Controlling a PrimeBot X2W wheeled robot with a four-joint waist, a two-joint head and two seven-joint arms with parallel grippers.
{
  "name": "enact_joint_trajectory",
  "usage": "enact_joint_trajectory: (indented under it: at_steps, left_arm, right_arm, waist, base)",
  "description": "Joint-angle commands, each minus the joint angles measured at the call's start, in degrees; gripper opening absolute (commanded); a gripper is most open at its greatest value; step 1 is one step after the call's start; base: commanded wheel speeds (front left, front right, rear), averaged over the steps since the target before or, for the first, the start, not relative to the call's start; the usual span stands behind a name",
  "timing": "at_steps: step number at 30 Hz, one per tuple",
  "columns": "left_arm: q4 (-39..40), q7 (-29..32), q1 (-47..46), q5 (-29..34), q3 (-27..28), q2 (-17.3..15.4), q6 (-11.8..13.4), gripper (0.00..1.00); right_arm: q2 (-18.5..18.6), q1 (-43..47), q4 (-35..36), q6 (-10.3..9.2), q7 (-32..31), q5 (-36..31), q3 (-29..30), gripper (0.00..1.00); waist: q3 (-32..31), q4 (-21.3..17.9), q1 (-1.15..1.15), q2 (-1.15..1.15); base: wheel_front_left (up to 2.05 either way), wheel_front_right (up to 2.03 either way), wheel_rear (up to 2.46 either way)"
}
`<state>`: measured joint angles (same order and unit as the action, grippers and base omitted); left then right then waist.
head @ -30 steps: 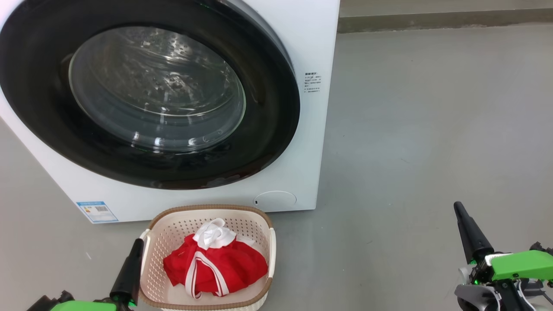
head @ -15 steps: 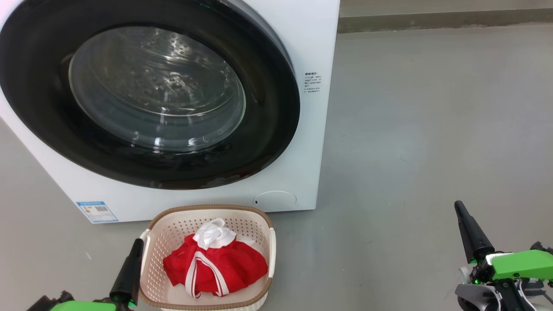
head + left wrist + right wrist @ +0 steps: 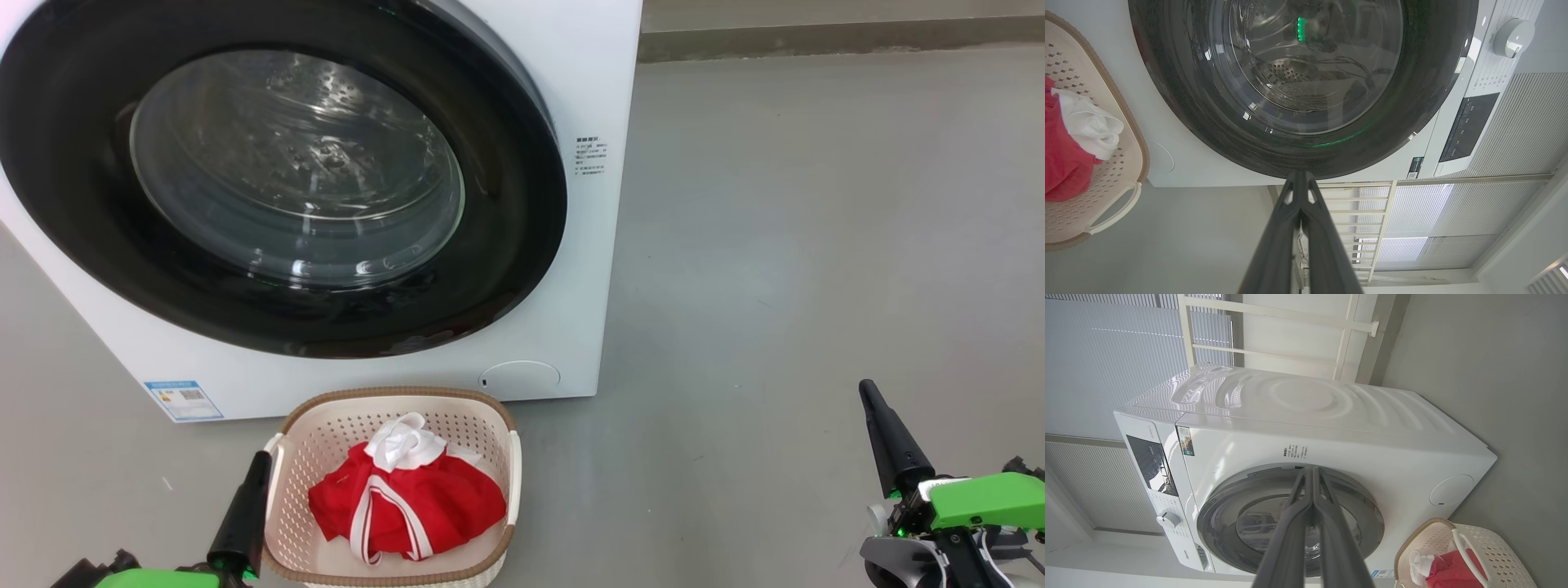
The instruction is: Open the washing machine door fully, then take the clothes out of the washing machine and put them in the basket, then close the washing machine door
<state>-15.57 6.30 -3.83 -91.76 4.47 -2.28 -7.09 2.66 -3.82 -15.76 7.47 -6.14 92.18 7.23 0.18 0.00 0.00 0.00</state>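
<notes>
One washer [image 3: 575, 269], door [image 3: 514, 245] shut, one basket [image 3: 392, 395] of clothes [image 3: 449, 500].
The basket stands on the floor [image 3: 800, 245] just before the washer, holding red fabric and one white cloth [image 3: 403, 446]. Two grippers, fingers pressed together, empty: left gripper [image 3: 261, 459] just beside the basket, right gripper [image 3: 865, 389] well apart.

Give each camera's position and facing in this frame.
Head: on the head, looking forward and down at the washing machine door and basket; left gripper lower left, right gripper lower right.
Left wrist: on the left arm, looking along its own shut fingers at the door.
Right wrist: on the right arm, looking along its shut fingers at the whole washing machine, rolled sideways.
Shared: all three show door, basket and red clothes.
</notes>
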Motion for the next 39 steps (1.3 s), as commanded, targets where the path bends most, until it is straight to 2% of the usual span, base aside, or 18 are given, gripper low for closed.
enact_joint_trajectory:
  at_steps: [1, 39]
  left_arm:
    - [1.5, 0.2, -2.4, -0.4, 2.1, -0.6, -0.4, 0.00]
    - [1.5, 0.2, -2.4, -0.4, 2.1, -0.6, -0.4, 0.00]
  right_arm:
    - [0.3, -2.4, 1.7, 0.02, -0.3, 0.0, -0.8, 0.00]
    - [0.3, -2.4, 1.7, 0.02, -0.4, 0.0, -0.7, 0.00]
  waist:
    - [0.0, 0.0, 0.00, 0.00]
    - [0.0, 0.0, 0.00, 0.00]
  base:
    - [0.00, 0.00, 0.00]
    - [0.00, 0.00, 0.00]
